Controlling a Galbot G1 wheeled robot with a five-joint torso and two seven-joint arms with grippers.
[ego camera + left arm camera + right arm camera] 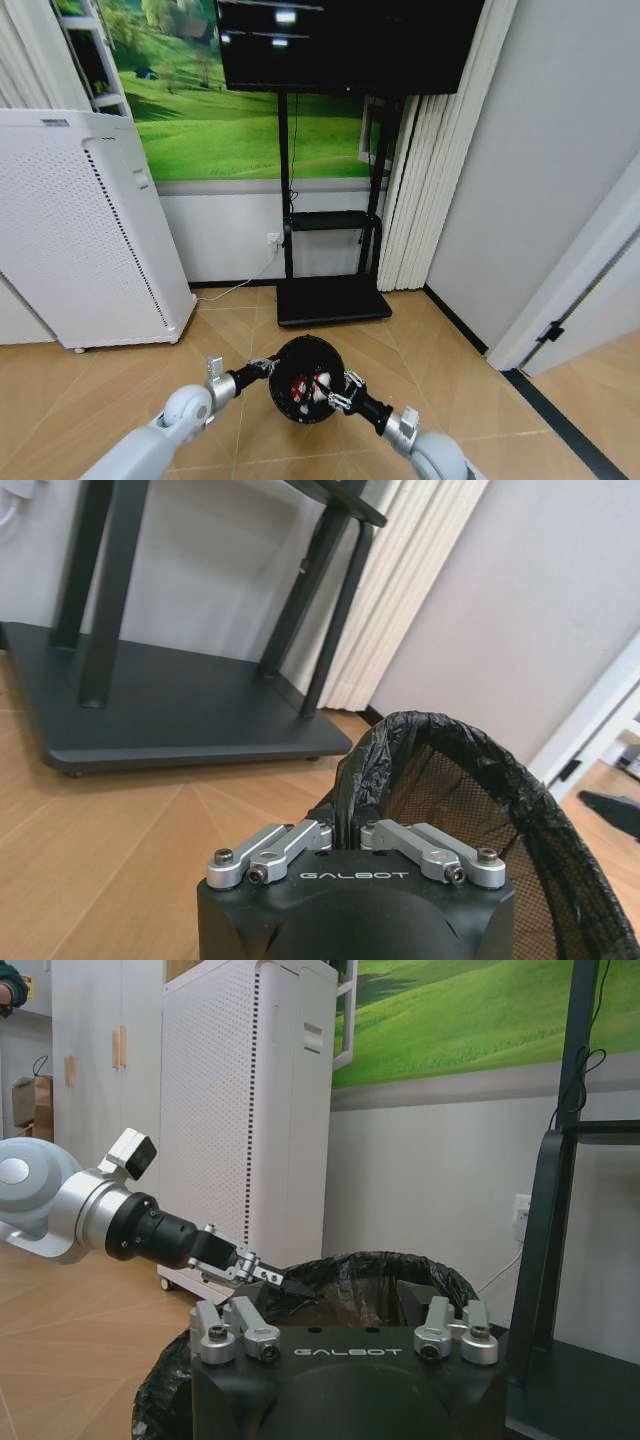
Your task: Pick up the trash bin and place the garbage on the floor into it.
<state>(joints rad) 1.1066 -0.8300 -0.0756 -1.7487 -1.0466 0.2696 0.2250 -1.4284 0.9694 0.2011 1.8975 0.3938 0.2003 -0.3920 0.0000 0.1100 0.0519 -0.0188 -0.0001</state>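
Observation:
The trash bin (308, 352), small, round and black with a black bag liner, sits low in front of me between both arms. My left gripper (270, 367) is shut on its left rim; the left wrist view shows the fingers (345, 825) pinching the liner edge of the bin (470, 780). The right wrist view shows that same left gripper (283, 1282) clamped on the bin's rim (370, 1265). My right gripper (338, 395) is at the bin's right rim, over the opening, with its jaws spread open. Red-and-white garbage (300, 388) lies inside the bin.
A tall white perforated appliance (90, 230) stands at the left. The black TV stand's base (330, 300) lies just beyond the bin, with a cable and wall socket (272, 241) behind. A grey wall and door frame (560, 310) close the right side.

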